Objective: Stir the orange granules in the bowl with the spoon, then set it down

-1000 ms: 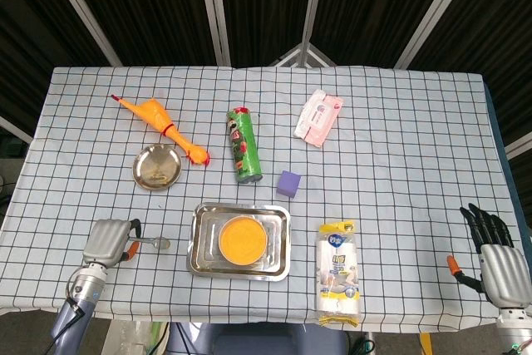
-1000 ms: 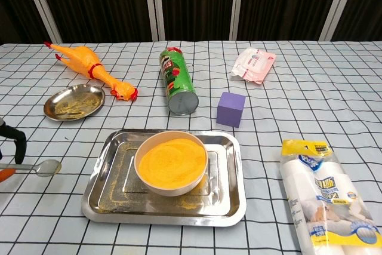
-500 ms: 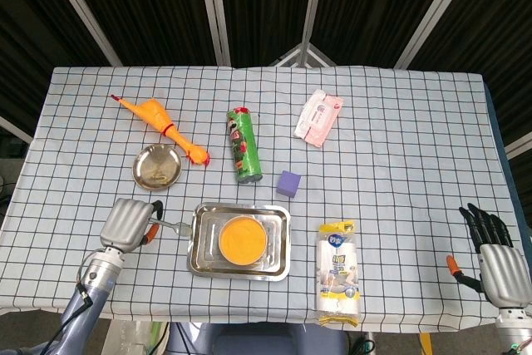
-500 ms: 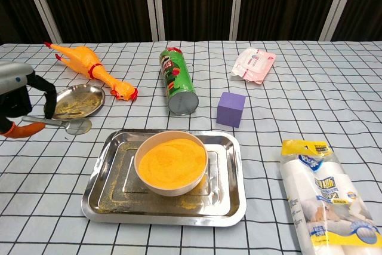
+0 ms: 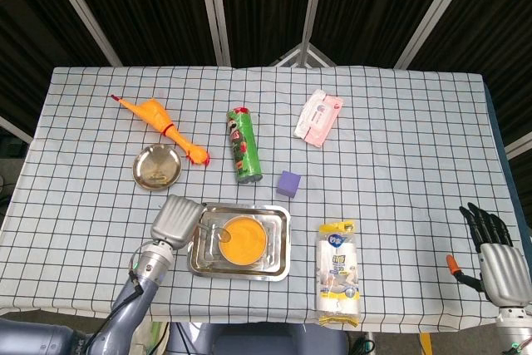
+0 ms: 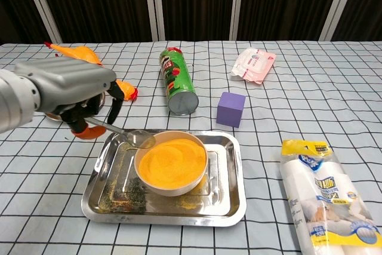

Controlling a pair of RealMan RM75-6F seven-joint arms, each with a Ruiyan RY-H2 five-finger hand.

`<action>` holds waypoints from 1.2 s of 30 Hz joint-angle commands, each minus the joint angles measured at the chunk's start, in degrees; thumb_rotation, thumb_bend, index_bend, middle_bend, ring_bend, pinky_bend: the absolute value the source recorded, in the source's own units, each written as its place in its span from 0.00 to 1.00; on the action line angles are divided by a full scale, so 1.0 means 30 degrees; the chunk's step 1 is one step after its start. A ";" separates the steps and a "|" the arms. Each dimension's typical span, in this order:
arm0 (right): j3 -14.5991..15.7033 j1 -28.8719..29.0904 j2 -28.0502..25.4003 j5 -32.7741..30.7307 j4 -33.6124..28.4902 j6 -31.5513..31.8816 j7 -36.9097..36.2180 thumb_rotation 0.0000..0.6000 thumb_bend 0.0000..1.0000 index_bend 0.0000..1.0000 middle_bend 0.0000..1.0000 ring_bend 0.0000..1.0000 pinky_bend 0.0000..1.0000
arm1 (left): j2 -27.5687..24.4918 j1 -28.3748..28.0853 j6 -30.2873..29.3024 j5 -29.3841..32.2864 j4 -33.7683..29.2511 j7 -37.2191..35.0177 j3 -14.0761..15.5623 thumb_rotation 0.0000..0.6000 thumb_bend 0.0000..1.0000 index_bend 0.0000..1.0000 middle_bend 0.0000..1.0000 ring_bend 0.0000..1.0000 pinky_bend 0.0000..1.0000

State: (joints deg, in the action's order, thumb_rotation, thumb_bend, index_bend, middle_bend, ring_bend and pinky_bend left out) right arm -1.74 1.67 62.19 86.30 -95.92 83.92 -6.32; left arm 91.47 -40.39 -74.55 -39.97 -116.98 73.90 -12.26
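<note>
A bowl (image 6: 171, 162) (image 5: 242, 239) of orange granules stands in a steel tray (image 6: 110, 186) (image 5: 278, 265). My left hand (image 6: 71, 97) (image 5: 174, 220) holds a metal spoon (image 6: 128, 134) by its handle, just left of the tray. The spoon's scoop (image 6: 142, 141) hangs over the bowl's left rim, above the granules. My right hand (image 5: 496, 255) rests at the table's near right corner, fingers apart and holding nothing; it shows only in the head view.
A small steel dish (image 5: 158, 167), a rubber chicken (image 5: 162, 128), a chips can (image 6: 178, 82) on its side, a purple cube (image 6: 231, 109), a pink wipes pack (image 6: 254, 64) and a tissue pack (image 6: 322, 190) lie around the tray.
My left hand has carried the spoon rightward to the tray, bringing the scoop over the bowl's rim. The right hand has not moved.
</note>
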 commanded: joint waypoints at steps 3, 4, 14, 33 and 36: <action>-0.0023 0.0040 -0.0009 -0.0031 0.0028 -0.0062 -0.0116 1.00 0.40 0.00 0.00 0.00 0.00 | 0.1536 -0.1423 -0.0893 0.1562 0.0809 0.0910 -0.0430 1.00 0.54 0.51 0.99 0.95 0.93; -0.0028 0.0054 -0.0009 -0.0050 0.0042 -0.0093 -0.0151 1.00 0.40 0.00 0.00 0.00 0.00 | 0.1761 -0.1624 -0.0979 0.1758 0.0979 0.0978 -0.0446 1.00 0.54 0.51 0.99 0.95 0.93; -0.0056 0.0111 -0.0016 -0.0102 0.0102 -0.0175 -0.0277 1.00 0.40 0.00 0.00 0.00 0.00 | 0.2248 -0.2574 -0.1542 0.2298 0.1558 0.0638 -0.0200 1.00 0.35 0.34 0.93 0.91 0.93; -0.0022 0.0073 -0.0008 -0.0199 0.0046 -0.0184 -0.0017 1.00 0.41 0.00 0.00 0.00 0.00 | -0.2851 0.1154 -0.2976 -0.6913 0.0651 -0.7710 0.4098 1.00 0.28 0.26 0.74 0.77 0.83; -0.0008 0.0080 0.0004 -0.0214 0.0037 -0.0220 0.0064 1.00 0.40 0.00 0.00 0.00 0.00 | -0.3663 0.2292 -0.3557 -0.8551 0.1245 -0.9825 0.5031 1.00 0.28 0.27 0.76 0.78 0.83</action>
State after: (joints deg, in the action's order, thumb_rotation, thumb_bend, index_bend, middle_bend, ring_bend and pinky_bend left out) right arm -1.77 1.91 62.20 85.67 -95.80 83.27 -6.14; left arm 84.43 -38.13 -82.69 -59.66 -115.35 51.49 -1.44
